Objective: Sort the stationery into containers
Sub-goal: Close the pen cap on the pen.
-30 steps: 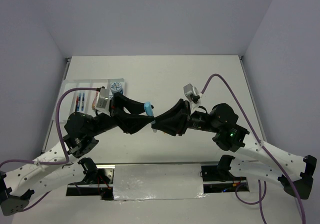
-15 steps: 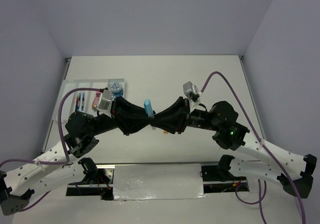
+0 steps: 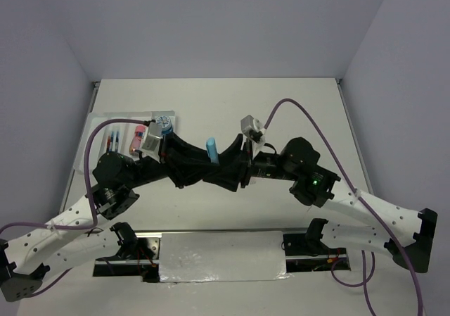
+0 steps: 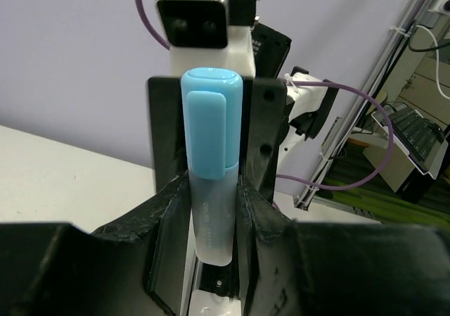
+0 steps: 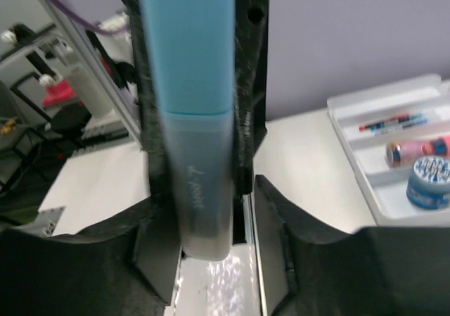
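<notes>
Since the earlier frames the right arm has shifted leftward, so that the right gripper (image 5: 207,189) now overlaps the left gripper (image 4: 213,189) more closely above the middle of the surface (image 3: 281,105), and the highlighter (image 3: 210,149), slightly tilted a second ago, is still so between them. Counted items: two grippers, one highlighter, one tray (image 3: 98,121) of four long compartments. In the tray are one blue-white roll (image 5: 430,182), one pink-orange cylinder (image 5: 415,149) and thin red and blue pens (image 5: 394,122) whose number cannot be told. Left gripper: clenched on the lower barrel of the highlighter, both fingers touching it. Right gripper: loosened, with a narrow gap showing between the barrel and one finger. Highlighter: light-blue cap with a flat clip on top, and a paler translucent barrel bearing small dark lettering. It is held off the surface, well apart from the tray, which lies at the far left.
</notes>
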You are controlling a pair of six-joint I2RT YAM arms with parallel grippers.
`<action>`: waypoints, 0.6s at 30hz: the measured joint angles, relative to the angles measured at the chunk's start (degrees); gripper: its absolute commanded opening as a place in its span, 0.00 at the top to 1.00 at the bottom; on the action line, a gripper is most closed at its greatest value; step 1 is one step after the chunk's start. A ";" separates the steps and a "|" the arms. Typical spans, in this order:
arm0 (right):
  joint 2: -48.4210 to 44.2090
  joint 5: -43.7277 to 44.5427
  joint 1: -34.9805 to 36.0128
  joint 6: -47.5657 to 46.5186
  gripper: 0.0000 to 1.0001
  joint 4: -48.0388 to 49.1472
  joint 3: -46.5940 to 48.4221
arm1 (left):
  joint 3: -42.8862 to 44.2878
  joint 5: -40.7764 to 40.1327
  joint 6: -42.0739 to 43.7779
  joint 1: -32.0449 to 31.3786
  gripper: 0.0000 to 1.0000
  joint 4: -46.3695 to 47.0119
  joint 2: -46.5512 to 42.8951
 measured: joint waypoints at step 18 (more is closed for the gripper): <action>1.57 2.10 0.55 -0.83 0.48 -2.40 0.13 | 0.00 -1.86 0.09 0.00 1.00 -2.01 0.72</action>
